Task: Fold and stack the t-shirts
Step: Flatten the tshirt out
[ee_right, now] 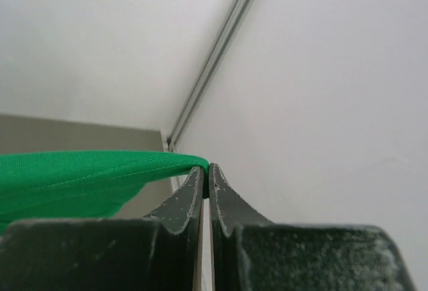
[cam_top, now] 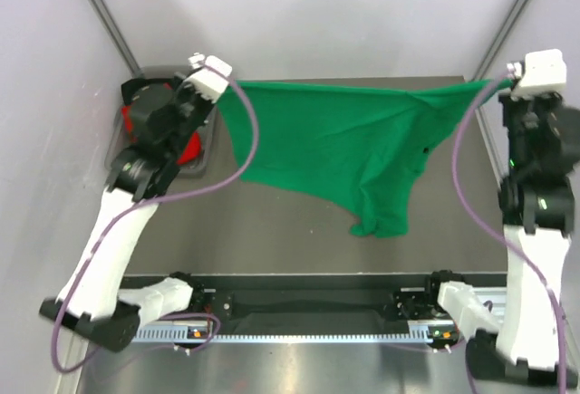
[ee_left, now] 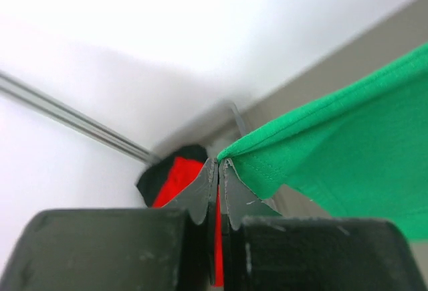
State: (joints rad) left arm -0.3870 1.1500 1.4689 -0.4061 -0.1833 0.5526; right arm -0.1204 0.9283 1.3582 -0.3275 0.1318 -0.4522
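Two arms rise from bases at the near edge of the surface [cam_top: 272, 222]. Each reaches up and toward the far side, the left one leaning to the far left corner and the right one standing along the right edge. One green shirt [cam_top: 335, 140] is stretched in the air between them over the far half of the surface, its top hem taut and its lower part sagging to a point right of the middle. One grey bin [cam_top: 204, 166] sits at the far left corner under the left arm, with one red shirt [ee_left: 177, 177] and one black shirt [ee_left: 190, 152] in it. The left gripper [ee_left: 219, 164] is pinched tight on the shirt's left corner, and the right gripper [ee_right: 205, 168] is pinched tight on its right corner.
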